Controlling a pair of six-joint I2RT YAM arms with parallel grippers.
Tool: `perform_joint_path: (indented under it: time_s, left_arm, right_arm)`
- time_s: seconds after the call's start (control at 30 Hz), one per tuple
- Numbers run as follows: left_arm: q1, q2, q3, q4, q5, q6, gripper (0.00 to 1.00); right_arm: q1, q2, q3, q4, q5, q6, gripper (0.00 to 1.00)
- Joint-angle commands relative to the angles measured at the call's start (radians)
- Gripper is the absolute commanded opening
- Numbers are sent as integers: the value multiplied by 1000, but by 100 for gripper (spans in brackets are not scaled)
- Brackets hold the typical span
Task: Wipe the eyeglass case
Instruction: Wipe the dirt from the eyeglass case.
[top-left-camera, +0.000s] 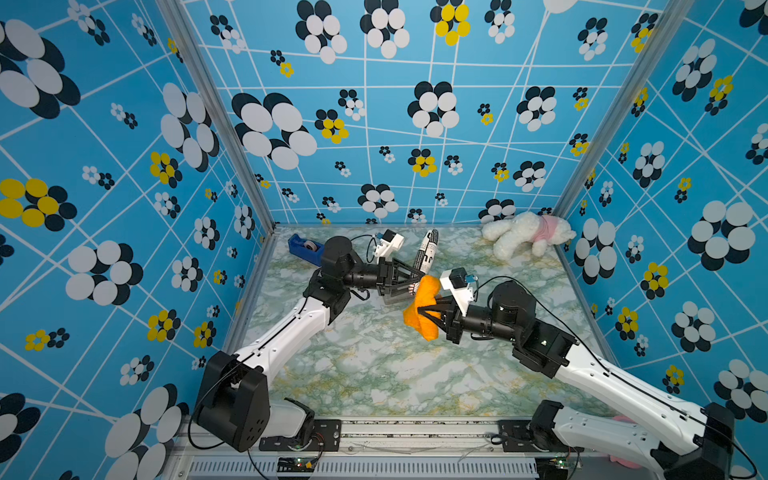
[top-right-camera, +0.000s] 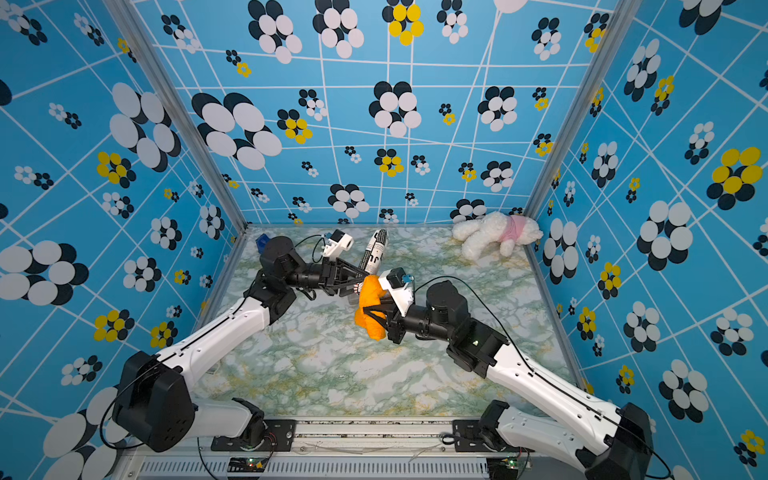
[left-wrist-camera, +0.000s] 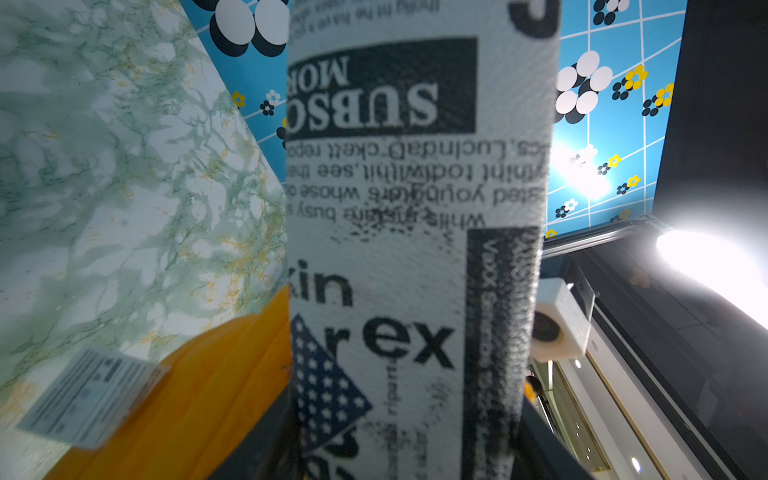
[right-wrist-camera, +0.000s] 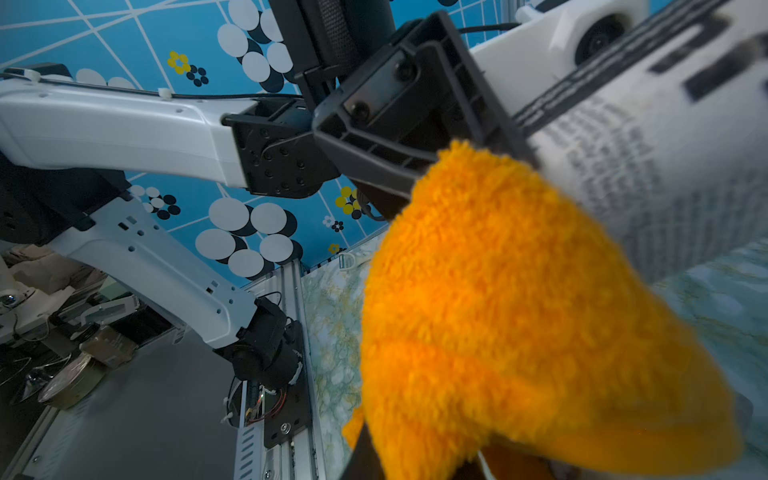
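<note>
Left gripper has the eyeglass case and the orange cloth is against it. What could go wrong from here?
1. The left gripper clamps the eyeglass case near one end, with most of its length sticking out. A sideways push from the cloth could pivot it or slip it out.
2. The cloth, held by the right gripper, meets the case right beside the left gripper, so it may snag or the grippers may bump.

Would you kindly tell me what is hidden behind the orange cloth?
The orange cloth, pinched in the right gripper, covers the lower part of the eyeglass case held by the left gripper. How far the case reaches behind it cannot be seen.
</note>
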Motion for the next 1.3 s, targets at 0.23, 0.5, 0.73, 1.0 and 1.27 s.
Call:
perform_joint_path:
  time_s: [0.23, 0.5, 0.73, 1.0, 1.27]
  left_arm:
    - [-3, 18, 2, 131, -11, -59, 0]
    - [-6, 4, -5, 111, 1, -62, 0]
    - [-6, -9, -16, 113, -9, -46, 0]
    - [1, 19, -2, 139, -18, -60, 0]
    - [3, 35, -11, 160, -27, -80, 0]
  right_arm:
    - [-47, -10, 62, -53, 100, -81, 0]
    - [-192, 55, 173, -55, 44, -80, 0]
    - [-209, 116, 219, -41, -58, -26, 0]
    - [-58, 49, 61, 43, -90, 69, 0]
    - [-39, -7, 12, 11, -23, 32, 0]
